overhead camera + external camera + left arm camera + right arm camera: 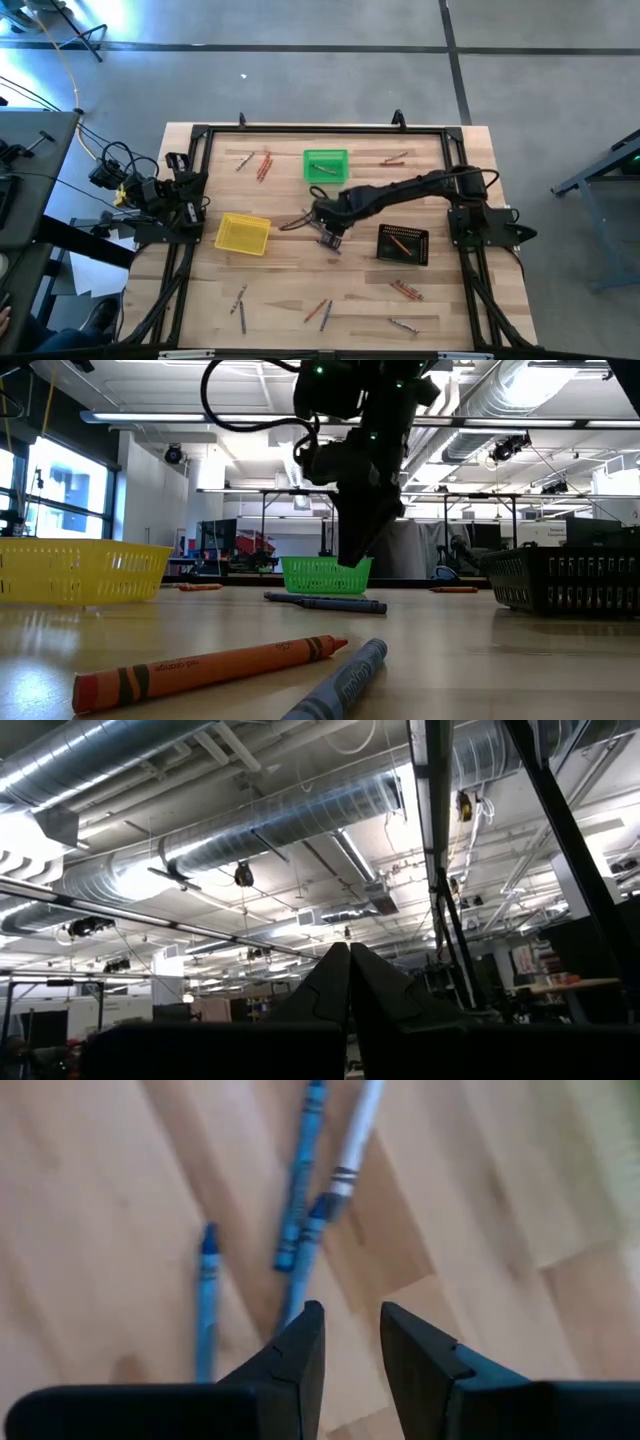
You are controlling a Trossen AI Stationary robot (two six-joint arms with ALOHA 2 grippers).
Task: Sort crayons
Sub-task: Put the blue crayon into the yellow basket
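My right gripper [350,1342] hangs over the middle of the table [280,320], fingers parted with a narrow gap between them and nothing in it. Just ahead of the tips lie 3 blue crayons [300,1200] and a paler one [352,1140] — 2 of the blue ones cross or touch near their ends, and a third [207,1295] lies a little apart, off to one side. The nearest blue one runs almost under my fingertips, lying flat on the wood.

These sticks should be light and stiff, with a paper wrap that gives some grip, though the round shape will let one roll away if I nudge it from 1 side only. They can snap if pinched hard, so I judge the best hold is across the middle of the shaft, fingers square to its length, squeezing gently. The lone blue one looks the cleaner pick, since the touching pair may drag each other.

More crayons are scattered over the table: an orange-red group [264,165] near the far edge, others toward the near edge [322,312]. The green basket [326,166] sits just beyond my arm, the yellow basket [243,233] to its left, the black basket [403,243] to its right with an orange crayon inside.

My left gripper [349,982] is clenched on nothing, parked at the table's left edge and pointing up at the ceiling.
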